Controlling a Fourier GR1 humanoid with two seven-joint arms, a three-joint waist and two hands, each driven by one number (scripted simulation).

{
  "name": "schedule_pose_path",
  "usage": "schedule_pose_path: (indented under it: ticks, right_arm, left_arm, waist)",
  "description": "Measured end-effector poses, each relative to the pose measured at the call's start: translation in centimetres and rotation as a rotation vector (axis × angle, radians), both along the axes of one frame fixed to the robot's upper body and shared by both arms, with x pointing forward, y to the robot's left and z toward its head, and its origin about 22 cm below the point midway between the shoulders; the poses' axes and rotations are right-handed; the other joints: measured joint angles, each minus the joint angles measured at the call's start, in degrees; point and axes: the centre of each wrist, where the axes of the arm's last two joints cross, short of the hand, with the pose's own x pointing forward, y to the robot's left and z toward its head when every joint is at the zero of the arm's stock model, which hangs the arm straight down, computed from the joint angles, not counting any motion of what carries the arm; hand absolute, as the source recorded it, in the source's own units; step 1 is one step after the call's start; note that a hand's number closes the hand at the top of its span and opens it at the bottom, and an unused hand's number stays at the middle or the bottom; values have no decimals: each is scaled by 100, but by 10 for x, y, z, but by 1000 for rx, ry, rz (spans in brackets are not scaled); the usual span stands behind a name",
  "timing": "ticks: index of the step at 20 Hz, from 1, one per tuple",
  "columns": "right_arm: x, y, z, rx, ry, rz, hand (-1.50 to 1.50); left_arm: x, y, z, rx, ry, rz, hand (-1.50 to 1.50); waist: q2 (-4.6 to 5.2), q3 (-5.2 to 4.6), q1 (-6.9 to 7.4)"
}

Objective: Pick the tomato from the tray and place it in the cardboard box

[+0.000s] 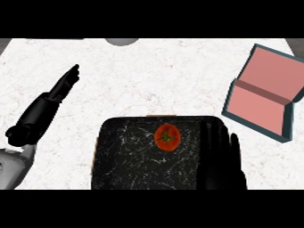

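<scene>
A red tomato (168, 136) with a green stem lies on the black marbled tray (131, 156) near the counter's front, toward the tray's upper middle. My right hand (219, 156) hovers over the tray's right side, fingers straight and pointing away, open, just right of the tomato and apart from it. The box (270, 92), pink inside with teal-grey walls and an open lid, sits at the right of the counter. My left hand (65, 83) rests open at the left, fingers pointing up, holding nothing.
The white marbled counter (154, 75) spreads between the tray and the box. A grey round shape (121, 41) shows at the counter's far edge. The counter's left and right edges slant inward toward the top.
</scene>
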Motion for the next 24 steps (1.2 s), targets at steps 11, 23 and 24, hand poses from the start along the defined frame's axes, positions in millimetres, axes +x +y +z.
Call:
schedule_pose_path:
  ticks: [11, 23, 24]
  right_arm:
    - [12, 31, -7, -4, 95, 12, -150]
    - [49, 40, -16, -72, 120, -27, -150]
    - [50, 40, -17, -76, 125, -28, -150]
  left_arm:
    - [5, 0, -2, -5, 0, -14, 0]
    - [7, 0, -4, -3, -4, -9, 0]
    - [6, 0, -6, -6, -1, -11, 0]
  waist:
    - [33, 24, 108]
    - [13, 31, 94]
    - [11, 32, 87]
